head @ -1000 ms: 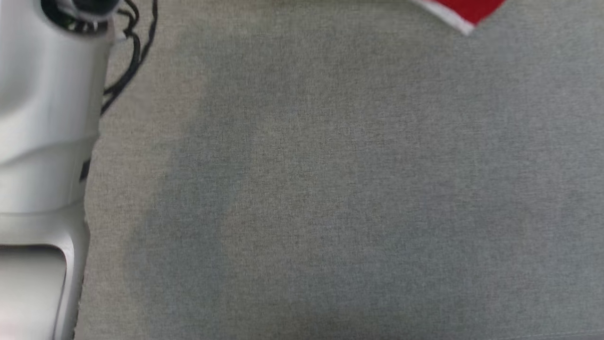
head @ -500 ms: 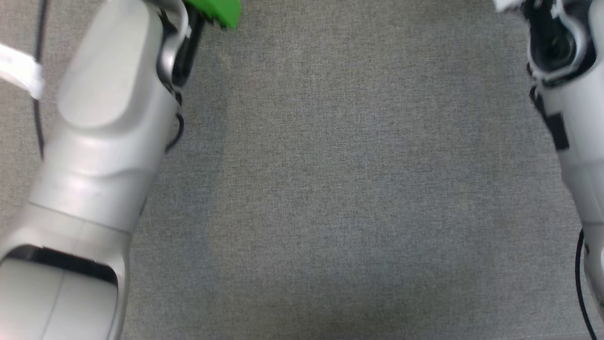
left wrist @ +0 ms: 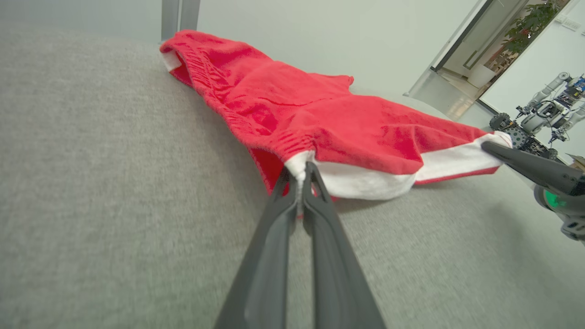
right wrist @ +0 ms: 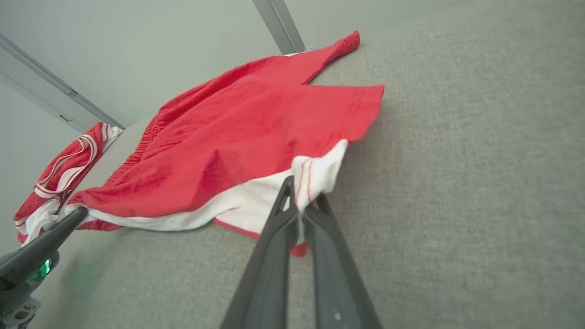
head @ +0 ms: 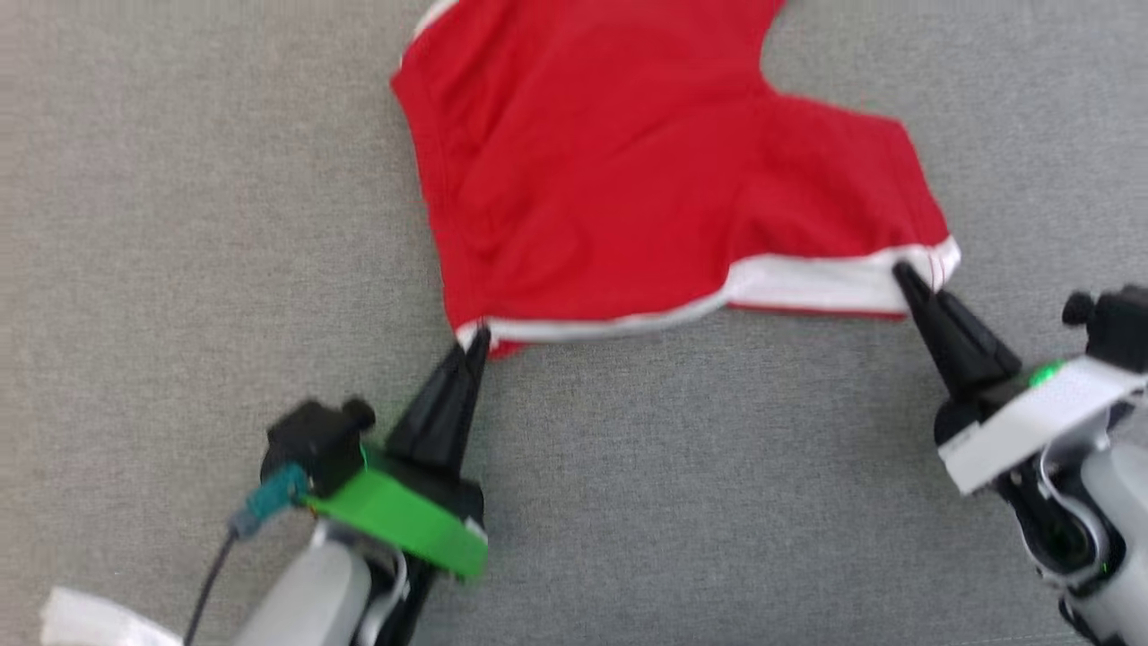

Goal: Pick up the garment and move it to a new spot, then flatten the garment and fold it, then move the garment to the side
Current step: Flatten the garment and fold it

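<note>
The garment (head: pixel 628 170) is a pair of red shorts with a white side stripe, spread over the grey cloth surface in the upper middle of the head view. My left gripper (head: pixel 480 339) is shut on the stripe's left end, with white cloth pinched between its tips (left wrist: pixel 299 173). At the stripe's right end my right gripper (head: pixel 901 274) is shut on the white cloth too (right wrist: pixel 304 203). The stripe stretches between the two grippers, a little slack, and the garment (left wrist: pixel 320 123) rises slightly off the surface near the grips.
The grey cloth surface (head: pixel 717 502) extends on all sides of the garment. A second red-and-white striped garment (right wrist: pixel 59 173) lies at the surface's edge in the right wrist view. Another robot (left wrist: pixel 539 114) stands in the room beyond a glass wall.
My arms have lowered and drawn back, so the view now takes in the garment and both grippers instead of bare cloth and forearms. Both grippers stay shut.
</note>
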Available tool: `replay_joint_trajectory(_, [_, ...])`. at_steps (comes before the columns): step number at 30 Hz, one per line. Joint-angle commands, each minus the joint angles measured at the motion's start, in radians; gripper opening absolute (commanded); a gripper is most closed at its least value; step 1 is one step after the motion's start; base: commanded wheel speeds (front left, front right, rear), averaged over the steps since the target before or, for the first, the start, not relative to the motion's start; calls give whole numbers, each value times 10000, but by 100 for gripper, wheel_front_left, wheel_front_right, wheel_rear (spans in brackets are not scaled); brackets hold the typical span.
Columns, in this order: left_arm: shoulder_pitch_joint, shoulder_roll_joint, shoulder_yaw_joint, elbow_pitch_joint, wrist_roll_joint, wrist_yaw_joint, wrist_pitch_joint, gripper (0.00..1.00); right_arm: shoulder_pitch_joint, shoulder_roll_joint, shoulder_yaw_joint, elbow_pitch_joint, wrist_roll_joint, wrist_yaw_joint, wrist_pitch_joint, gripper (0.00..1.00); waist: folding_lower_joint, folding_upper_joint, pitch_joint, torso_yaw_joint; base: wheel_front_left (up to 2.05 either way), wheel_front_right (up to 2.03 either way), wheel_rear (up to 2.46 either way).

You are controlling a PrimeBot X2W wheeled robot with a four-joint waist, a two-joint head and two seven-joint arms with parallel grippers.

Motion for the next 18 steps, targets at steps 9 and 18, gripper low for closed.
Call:
replay_joint_trajectory(9, [4886,-14,-203,-1664,-973,688,4,0,4776,-1352,-307,-1215,1237,0,288,0,1,0,-3220,225,0,0,0])
replay_joint_trajectory(18, [4231,-207,-408,-2703,-979,980,806,0,4691,-1833,-1550,-2007,1572,0,1223,0,1,0,-2299,919,0,0,0])
